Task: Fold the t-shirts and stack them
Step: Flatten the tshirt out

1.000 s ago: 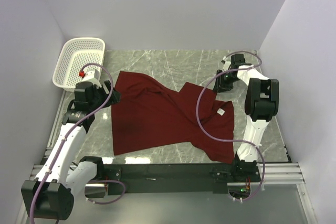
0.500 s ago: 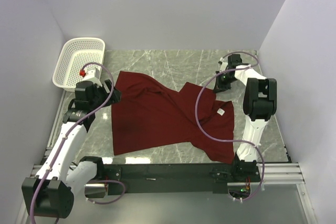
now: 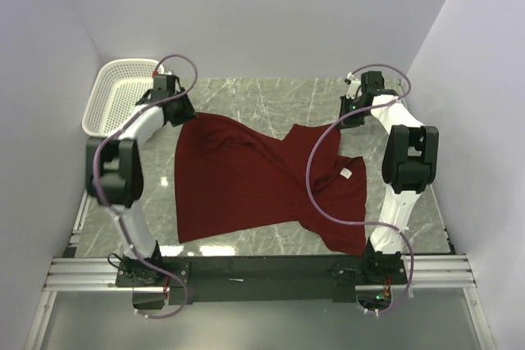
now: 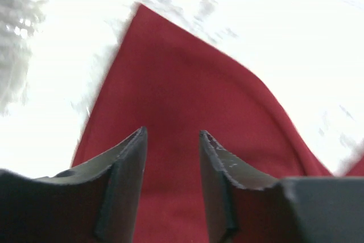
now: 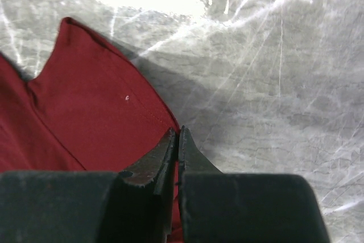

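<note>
Two robot arms reach to the far edge of a dark red t-shirt [image 3: 246,186] lying open but rumpled across the middle of a marble table [image 3: 271,92], front side hidden, its white neck label [image 3: 347,175] showing near the right-hand side. The left claw [image 4: 172,135] hangs just above the shirt's far left corner with its fingers parted and nothing between them. That corner points toward the white mesh basket [image 3: 131,63], which stands just beyond it in the table's far left corner. The spot looks chosen so the claw can drop and nip the corner. The right claw [image 5: 176,134] sits at the shirt's far right edge with its fingers pressed together, tips meeting the hem line where cloth gives way to bare stone. Whether a sliver of fabric is caught between them cannot be told from the wrist view. With each arm at an opposite far corner, the pair appear set to take hold of the garment's top edge together — a grip that would let them pull the cloth taut and flatten its diagonal creases. The shirt is not yet folded, so the job seems to be at an early, straightening stage — no stack is in sight.
</note>
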